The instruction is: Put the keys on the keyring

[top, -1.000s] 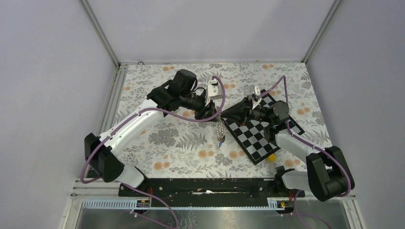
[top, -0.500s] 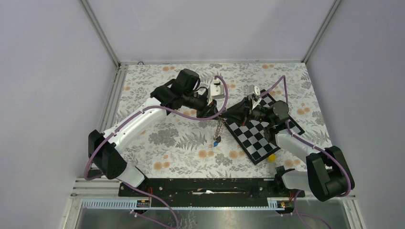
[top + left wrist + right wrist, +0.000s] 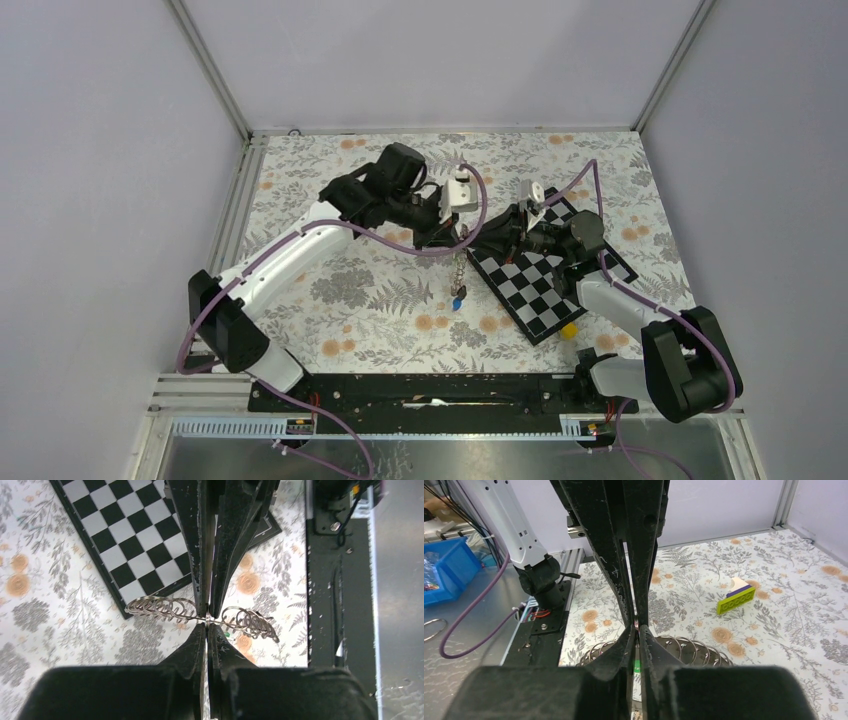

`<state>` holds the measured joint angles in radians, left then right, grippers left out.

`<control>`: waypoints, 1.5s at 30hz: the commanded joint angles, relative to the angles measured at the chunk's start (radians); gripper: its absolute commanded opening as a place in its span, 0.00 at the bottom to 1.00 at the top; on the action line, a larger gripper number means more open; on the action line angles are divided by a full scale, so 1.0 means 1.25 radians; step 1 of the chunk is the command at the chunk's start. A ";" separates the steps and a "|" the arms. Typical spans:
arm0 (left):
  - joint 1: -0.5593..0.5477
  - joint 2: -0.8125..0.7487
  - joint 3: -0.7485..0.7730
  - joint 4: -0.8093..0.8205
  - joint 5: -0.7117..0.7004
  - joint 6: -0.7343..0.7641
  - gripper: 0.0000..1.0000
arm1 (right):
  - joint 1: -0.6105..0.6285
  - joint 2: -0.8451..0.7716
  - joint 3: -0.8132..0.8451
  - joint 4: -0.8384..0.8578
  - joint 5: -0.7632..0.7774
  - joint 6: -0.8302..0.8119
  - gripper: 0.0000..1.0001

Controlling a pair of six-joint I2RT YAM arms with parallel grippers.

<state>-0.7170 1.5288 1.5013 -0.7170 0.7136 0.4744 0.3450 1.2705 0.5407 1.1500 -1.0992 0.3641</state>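
Left gripper (image 3: pixel 206 625) has edged toward right gripper (image 3: pixel 636 627); both jaws clamp the keyring (image 3: pixel 160 607). Blue key (image 3: pixel 456 297) dangles at its lower end. A handover looks underway.

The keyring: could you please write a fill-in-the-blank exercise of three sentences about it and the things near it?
1. The left gripper and the right gripper are both ___ on the keyring.
2. In the top view, a ___ key hangs at the keyring's lower end.
3. The checkerboard beside it has black and ___ squares.
Missing words: shut, blue, white.
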 commanded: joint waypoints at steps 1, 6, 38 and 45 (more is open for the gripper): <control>-0.048 0.026 0.124 -0.138 -0.173 0.084 0.00 | -0.006 -0.024 0.015 -0.022 -0.009 -0.090 0.20; -0.110 0.068 0.202 -0.236 -0.326 0.111 0.00 | -0.005 -0.022 0.018 -0.059 -0.011 -0.119 0.40; -0.140 0.094 0.219 -0.228 -0.324 0.095 0.00 | 0.039 0.028 0.019 -0.059 -0.012 -0.118 0.22; -0.140 0.094 0.212 -0.220 -0.319 0.093 0.00 | 0.039 0.030 0.018 -0.040 -0.013 -0.097 0.21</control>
<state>-0.8886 1.6669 1.7538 -1.0519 0.2947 0.5938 0.3836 1.3052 0.5411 1.0306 -1.1091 0.2214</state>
